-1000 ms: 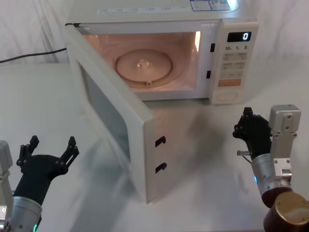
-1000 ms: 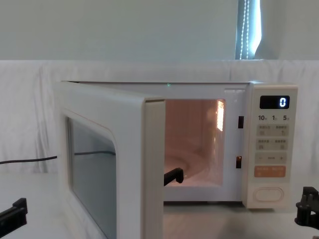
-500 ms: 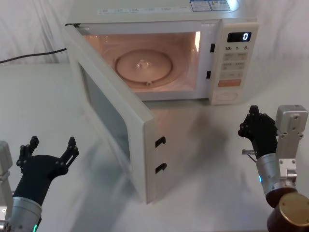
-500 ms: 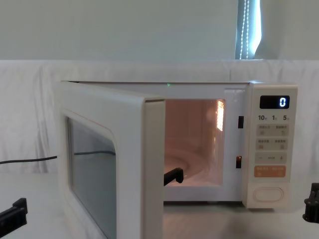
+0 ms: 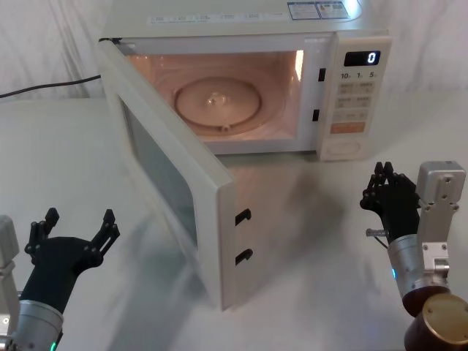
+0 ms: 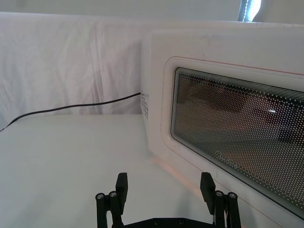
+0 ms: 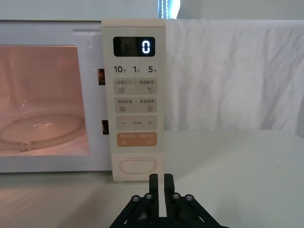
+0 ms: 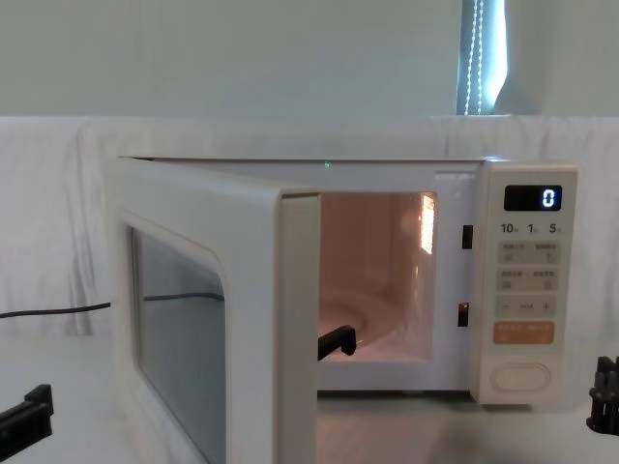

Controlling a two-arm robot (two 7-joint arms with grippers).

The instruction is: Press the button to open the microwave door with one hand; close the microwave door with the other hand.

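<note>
The microwave door [image 5: 172,179] stands swung wide open toward me, its dark window [image 6: 237,123] facing my left side, and the cavity behind it is lit. The button [image 5: 344,145] is the cream oblong key at the bottom of the control panel, also clear in the right wrist view [image 7: 137,166]. My right gripper [image 5: 385,194] is shut and hangs in front of the panel, a short way back from the button. My left gripper [image 5: 73,232] is open near the table's front left, apart from the door's outer face, with its fingers [image 6: 121,186] spread before the window.
A black power cable [image 5: 44,84] runs across the table at the back left. The microwave body [image 8: 522,290] fills the back of the white table [image 5: 314,241]. The display reads 0. An orange key [image 7: 137,139] sits just above the button.
My right gripper has moved slightly to the right. The door, wide open throughout, and my left gripper have stayed put.
</note>
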